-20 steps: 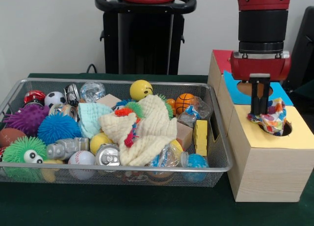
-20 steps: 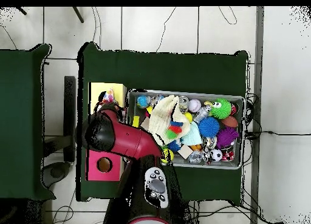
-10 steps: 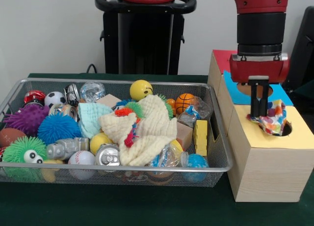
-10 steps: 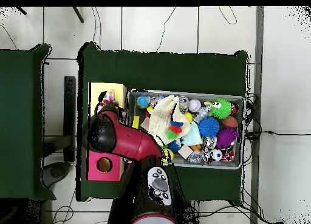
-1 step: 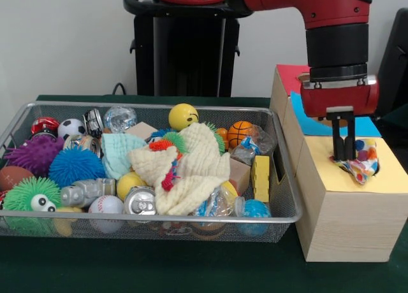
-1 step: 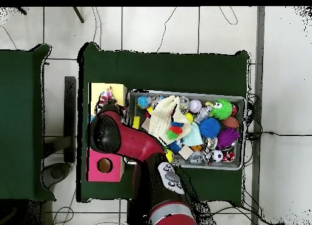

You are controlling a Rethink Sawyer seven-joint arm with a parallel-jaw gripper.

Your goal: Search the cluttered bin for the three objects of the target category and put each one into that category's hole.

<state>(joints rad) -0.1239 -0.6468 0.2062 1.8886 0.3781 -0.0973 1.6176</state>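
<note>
Patterned cloth (image 5: pixel 361 166) is pinched by the hand (image 5: pixel 345 158) over the yellow-topped box (image 5: pixel 347 210) hole, positioned for dropping in.

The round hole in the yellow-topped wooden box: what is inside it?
A multicoloured patterned cloth sits partly in the hole, bunched over its rim, with the gripper right at it. Anything deeper inside the yellow-topped wooden box is hidden by the cloth.

Wire bin (image 5: pixel 284 207): packed rim to rim, no bare floor; cream cloth (image 5: pixel 191 169) heaped at centre. Yellow-topped box (image 5: pixel 347 204): hole at 3 o'clock plugged by patterned cloth (image 5: pixel 362 164), pincer (image 5: pixel 345 158) over it. Surface (image 5: pixel 159 267) at 6 o'clock open.
</note>
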